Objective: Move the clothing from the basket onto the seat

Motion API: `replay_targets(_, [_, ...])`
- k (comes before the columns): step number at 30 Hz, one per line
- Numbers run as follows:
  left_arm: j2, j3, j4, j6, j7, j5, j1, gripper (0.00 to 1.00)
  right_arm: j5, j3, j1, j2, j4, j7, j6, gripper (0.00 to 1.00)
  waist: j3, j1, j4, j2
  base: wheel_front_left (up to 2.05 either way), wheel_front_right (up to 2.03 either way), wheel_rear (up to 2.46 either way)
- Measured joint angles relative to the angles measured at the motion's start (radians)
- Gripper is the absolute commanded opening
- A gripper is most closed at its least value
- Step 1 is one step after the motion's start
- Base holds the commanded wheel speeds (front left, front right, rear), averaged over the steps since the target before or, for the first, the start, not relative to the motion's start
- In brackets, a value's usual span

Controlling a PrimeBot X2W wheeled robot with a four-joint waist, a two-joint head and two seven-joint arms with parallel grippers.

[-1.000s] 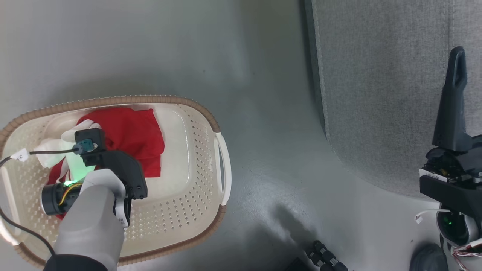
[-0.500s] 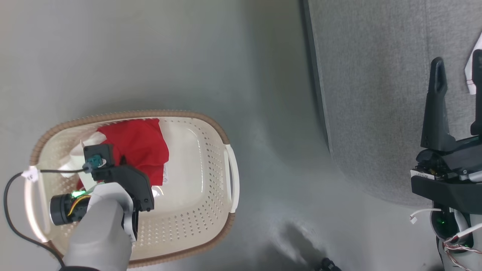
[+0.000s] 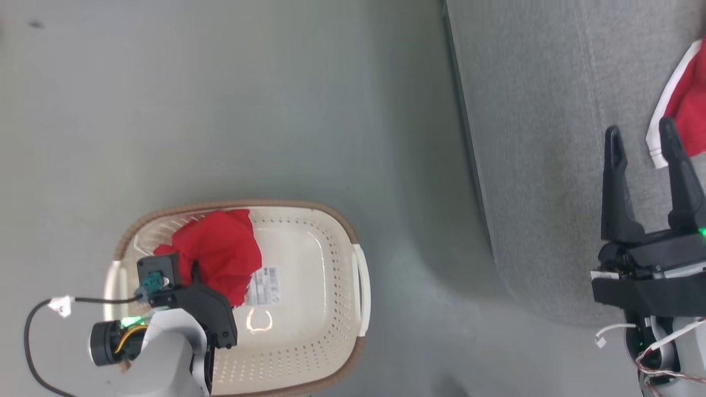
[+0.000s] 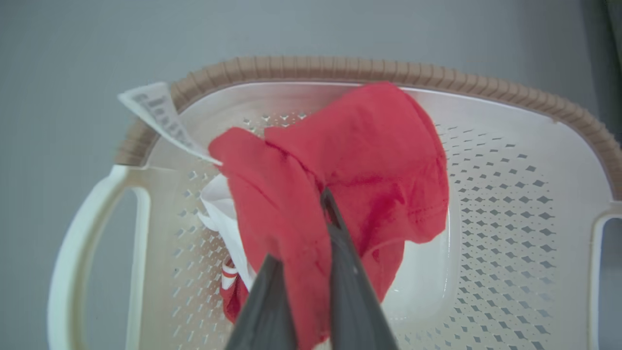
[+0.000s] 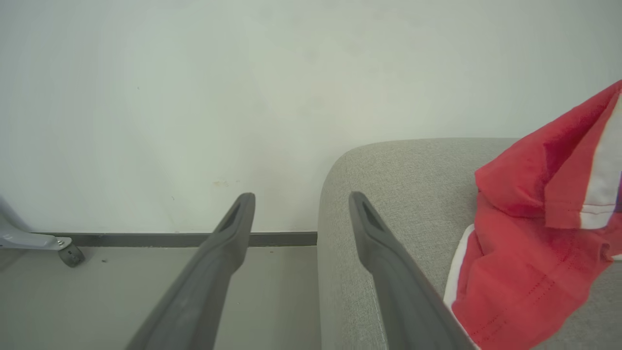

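On the basket (image 3: 331, 216) floor, a white sticker (image 3: 265, 286) with barcode lines and print too small to read. From the left wrist, a white band (image 4: 155, 114) with grey lettering, too blurred to make out, sticking up off the red garment (image 4: 384, 160) near the brown rim. On the cable by the left arm, a small white tag (image 3: 60, 306) with no legible mark.

Left gripper (image 4: 301, 228) pinched shut on the red garment, cloth bunched between and over the two fingers, within the basket's walls. From the head: that garment heaped toward the basket's left end, gripper body above it, sticker just beside it.

Right gripper (image 3: 640, 129) spread wide, holding nothing, over the seat (image 3: 551, 138). Just beside its right finger, the other garment (image 3: 689, 105), red with white trim, lying on the seat. From the right wrist: stitched hem and white band on that garment, the seat's rounded corner, pale wall, dark skirting, a caster (image 5: 70, 255) at far left.
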Motion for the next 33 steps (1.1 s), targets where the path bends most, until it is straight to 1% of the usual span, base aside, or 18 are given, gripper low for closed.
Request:
replay_targets(5, [-0.002,-0.012,-0.019,-0.010,-0.015,-0.003,0.037,0.00,0.000,-0.001,0.031,-0.005,0.041,0.000,0.006,1.00,-0.070,0.0000,0.024,0.0000,0.00,0.00,0.00])
replay_targets(6, [-0.003,-0.015,-0.024,-0.017,-0.016,-0.003,0.045,0.00,0.000,-0.001,0.039,-0.007,0.048,0.000,0.006,1.00,-0.084,0.0000,0.029,0.0000,0.00,0.00,0.00])
replay_targets(9, [-0.004,-0.040,-0.060,-0.019,-0.019,-0.018,0.078,0.00,0.000,-0.001,0.057,-0.009,0.071,0.000,0.006,1.00,-0.128,0.0000,0.044,0.0000,0.00,0.00,0.00])
replay_targets(10, [-0.003,-0.047,-0.073,-0.026,-0.019,-0.022,0.090,0.00,0.000,0.000,0.065,-0.010,0.075,0.000,0.006,1.00,-0.142,0.0000,0.049,0.0000,0.00,0.00,0.00])
replay_targets(17, [-0.004,-0.098,-0.155,-0.026,-0.023,-0.067,0.158,0.00,0.000,0.000,0.126,-0.016,0.107,0.000,0.006,1.00,-0.242,-0.0001,0.081,-0.0001,0.00,0.00,0.00])
replay_targets(25, [-0.004,-0.097,-0.251,-0.024,-0.024,-0.067,0.222,0.00,0.000,0.007,0.181,-0.016,0.125,0.001,0.006,1.00,-0.350,0.0000,0.117,-0.0001,0.00,0.00,0.00])
replay_targets(33, [-0.003,-0.079,-0.346,-0.013,-0.024,-0.049,0.309,0.00,0.000,0.017,0.248,-0.011,0.139,0.002,0.005,1.00,-0.454,0.0000,0.143,-0.0001,0.00,0.00,0.00])
